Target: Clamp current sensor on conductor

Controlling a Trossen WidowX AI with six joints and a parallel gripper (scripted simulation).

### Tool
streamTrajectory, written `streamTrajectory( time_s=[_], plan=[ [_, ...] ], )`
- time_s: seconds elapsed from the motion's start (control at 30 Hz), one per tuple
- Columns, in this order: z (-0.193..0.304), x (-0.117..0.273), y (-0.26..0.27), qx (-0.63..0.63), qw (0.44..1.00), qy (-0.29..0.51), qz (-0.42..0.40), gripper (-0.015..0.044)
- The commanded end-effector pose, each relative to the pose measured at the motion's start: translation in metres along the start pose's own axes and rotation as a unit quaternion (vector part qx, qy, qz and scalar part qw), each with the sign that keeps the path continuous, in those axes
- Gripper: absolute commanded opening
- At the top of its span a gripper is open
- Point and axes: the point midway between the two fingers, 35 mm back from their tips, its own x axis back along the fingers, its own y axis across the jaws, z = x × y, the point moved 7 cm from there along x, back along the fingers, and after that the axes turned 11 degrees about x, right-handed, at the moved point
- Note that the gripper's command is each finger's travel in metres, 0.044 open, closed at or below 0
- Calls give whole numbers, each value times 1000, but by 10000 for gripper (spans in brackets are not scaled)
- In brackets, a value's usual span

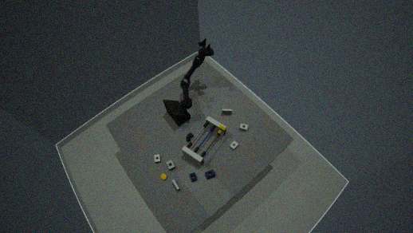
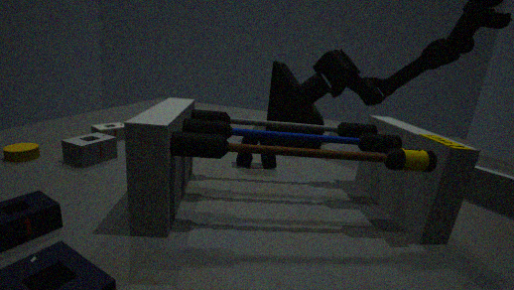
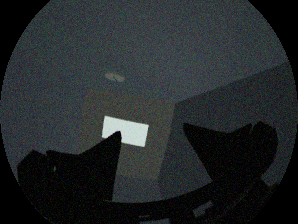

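Note:
A small dark sensor stands on the table beside the rack, on the arm-base side. In the exterior view its two dark lower parts show apart behind the conductors; its arrow cannot be made out. Three conductors span two pale end blocks: one grey, one blue, one brown. The brown one has a yellow band at one end, beside a yellow label whose text is unreadable. My gripper is open and empty, raised high and far from the sensor and rack.
Pale blocks with dark openings and a yellow disc lie past one rack end. Two dark blue blocks lie nearby. More pale blocks stand on the rack's other side. A raised rim edges the table.

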Motion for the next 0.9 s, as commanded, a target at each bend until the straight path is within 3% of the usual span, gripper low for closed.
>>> streamTrajectory(
  time_s=[0.0, 0.47, 0.67, 0.87],
  plan=[
    [0, -2, 2, -3, 1000, -1, -3, 426],
    [-4, -79, 184, -199, 955, -30, -216, 440],
    [-14, -77, 276, -288, 902, -24, -321, 440],
    [-27, -49, 364, -367, 826, -3, -427, 440]
  ],
)
